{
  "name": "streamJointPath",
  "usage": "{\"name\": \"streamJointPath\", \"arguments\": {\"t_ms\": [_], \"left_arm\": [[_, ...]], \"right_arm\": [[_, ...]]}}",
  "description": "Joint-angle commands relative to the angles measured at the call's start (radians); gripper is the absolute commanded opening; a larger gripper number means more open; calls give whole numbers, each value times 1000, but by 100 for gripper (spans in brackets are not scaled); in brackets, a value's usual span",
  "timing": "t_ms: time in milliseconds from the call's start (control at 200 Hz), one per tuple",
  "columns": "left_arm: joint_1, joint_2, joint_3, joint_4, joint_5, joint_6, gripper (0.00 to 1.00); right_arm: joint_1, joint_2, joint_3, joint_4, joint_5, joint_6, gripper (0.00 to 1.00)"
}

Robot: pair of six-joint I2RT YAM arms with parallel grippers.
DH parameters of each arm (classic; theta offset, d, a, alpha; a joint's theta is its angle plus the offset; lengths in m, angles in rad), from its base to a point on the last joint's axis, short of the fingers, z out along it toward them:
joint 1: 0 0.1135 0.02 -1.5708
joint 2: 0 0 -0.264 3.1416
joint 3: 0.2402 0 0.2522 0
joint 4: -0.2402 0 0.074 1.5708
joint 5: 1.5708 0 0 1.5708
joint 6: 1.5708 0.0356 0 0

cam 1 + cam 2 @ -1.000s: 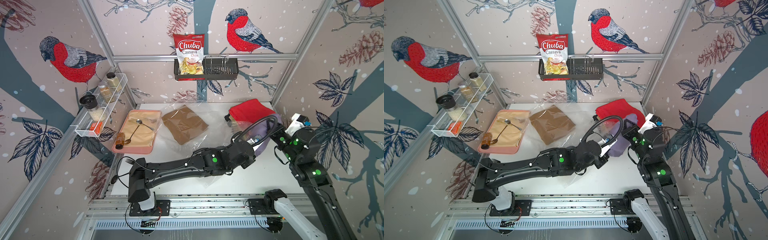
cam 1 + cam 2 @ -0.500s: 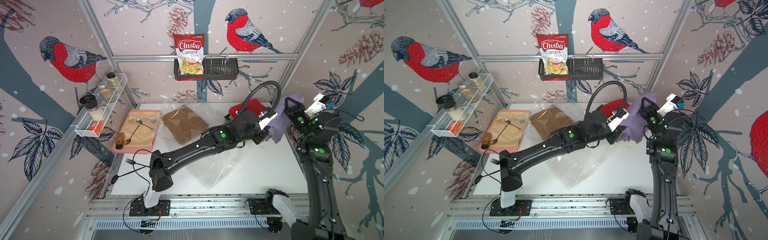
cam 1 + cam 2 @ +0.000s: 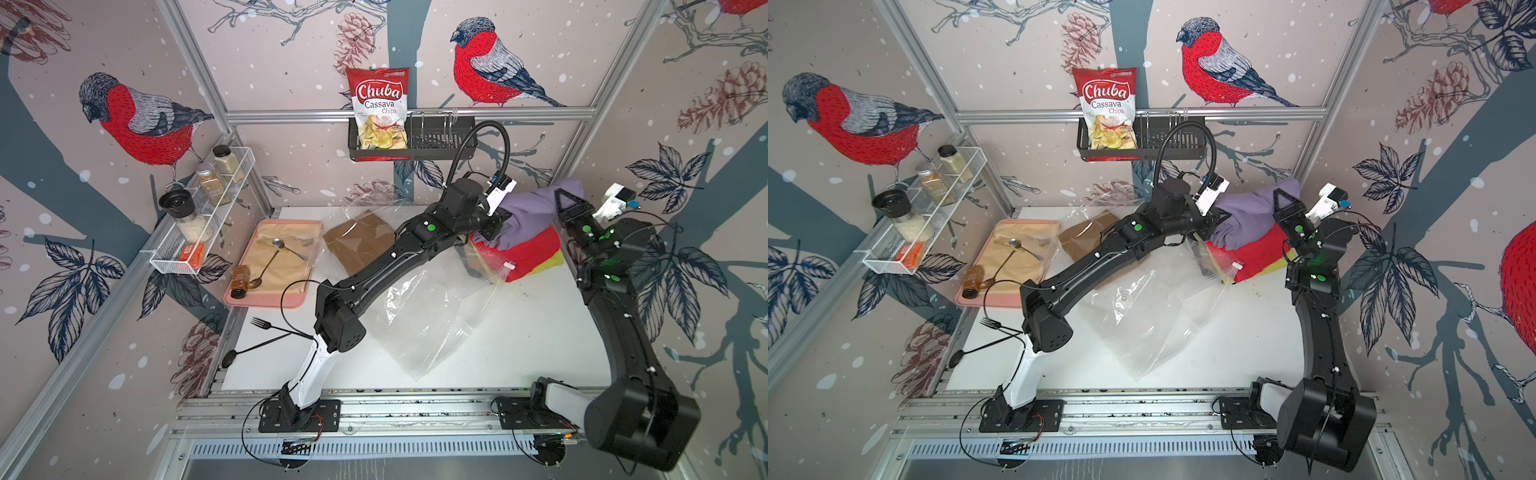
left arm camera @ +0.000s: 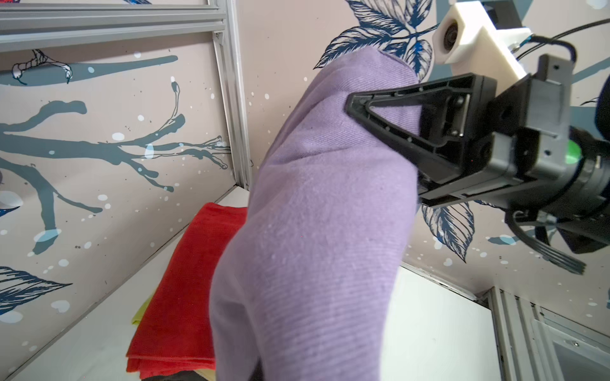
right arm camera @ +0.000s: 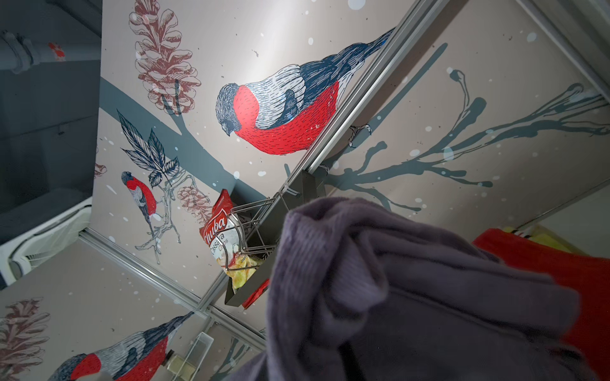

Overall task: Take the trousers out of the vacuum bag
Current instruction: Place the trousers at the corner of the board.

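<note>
A: Both top views: purple trousers [image 3: 528, 212] aloft, slung between left claw [image 3: 500, 216] and right claw [image 3: 559, 195], each pinching an end, over the red trousers [image 3: 532, 253] and yellow trousers [image 3: 550, 262].
B: And the vacuum bag [image 3: 419, 324]?
A: Slack on the tabletop [image 3: 519, 332], not empty; mustard-brown trousers [image 3: 359, 243] still inside it.
B: Left wrist: right claw [image 4: 351, 102] pressed onto the purple trousers [image 4: 313, 231].
A: Right wrist: purple trousers [image 5: 396, 280], bunched. Nearly done, I judge; this pair wants setting down.

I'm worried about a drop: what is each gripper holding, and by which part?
Both hold the purple trousers: the right gripper pinches the raised top edge, the left gripper the lower end near the red trousers.
</note>
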Motion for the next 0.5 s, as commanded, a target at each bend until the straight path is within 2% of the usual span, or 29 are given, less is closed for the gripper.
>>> {"name": "streamJointPath", "arguments": {"t_ms": [0, 85, 230, 495], "left_arm": [[33, 36, 60, 122, 45, -18, 0], [56, 57, 73, 153, 59, -24, 0], [80, 73, 73, 216, 35, -19, 0], [113, 120, 90, 322, 10, -7, 0]], "right_arm": [[0, 67, 2, 285, -42, 81, 0], [5, 137, 1, 389, -46, 118, 0], [30, 215, 38, 419, -25, 100, 0], [34, 392, 115, 614, -52, 179, 0]]}}
